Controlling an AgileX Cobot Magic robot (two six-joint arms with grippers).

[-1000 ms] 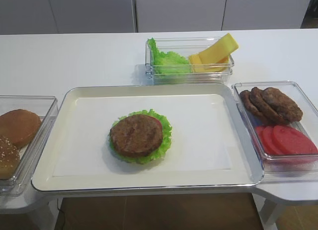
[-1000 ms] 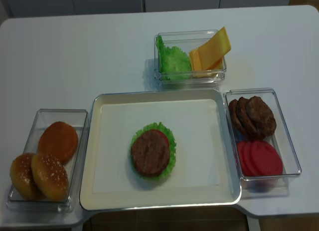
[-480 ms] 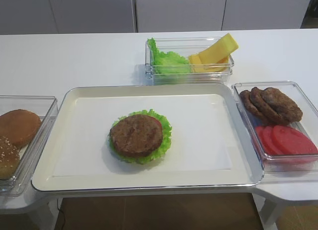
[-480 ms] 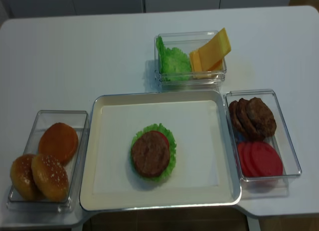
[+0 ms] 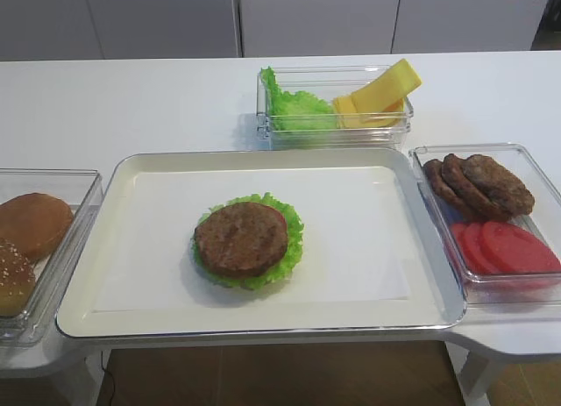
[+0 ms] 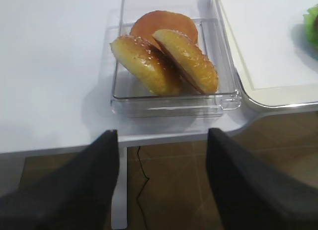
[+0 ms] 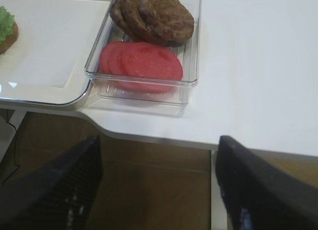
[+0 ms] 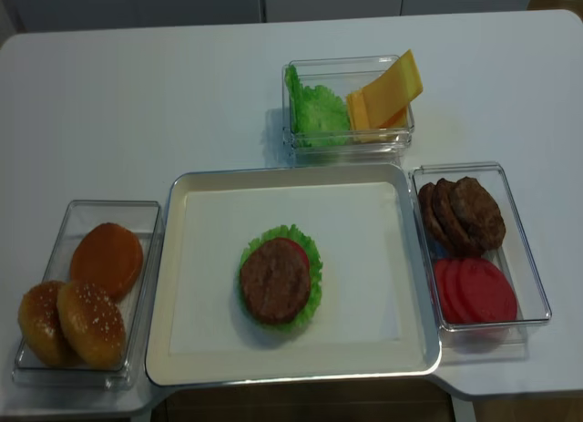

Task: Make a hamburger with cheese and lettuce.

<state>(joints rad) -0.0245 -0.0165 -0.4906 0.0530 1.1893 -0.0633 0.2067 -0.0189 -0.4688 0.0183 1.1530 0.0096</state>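
Observation:
The hamburger (image 5: 246,239) (image 8: 280,278) lies on the white tray (image 5: 351,301): a brown patty on a red tomato slice and a frilly lettuce leaf. Its green edge shows at the left in the right wrist view (image 7: 6,25). Yellow cheese (image 5: 379,95) (image 8: 387,94) leans in the clear box at the back, beside loose lettuce (image 5: 294,108). My right gripper (image 7: 158,183) hangs open beyond the table's front edge, in front of the patty and tomato box. My left gripper (image 6: 163,178) is open too, off the table edge in front of the bun box. Neither holds anything.
A clear box (image 5: 491,288) at the right holds brown patties (image 5: 480,185) (image 7: 155,16) and tomato slices (image 5: 504,248) (image 7: 141,61). A clear box (image 6: 171,103) at the left holds bun halves (image 6: 164,61) (image 8: 82,303). Brown floor lies beneath both grippers.

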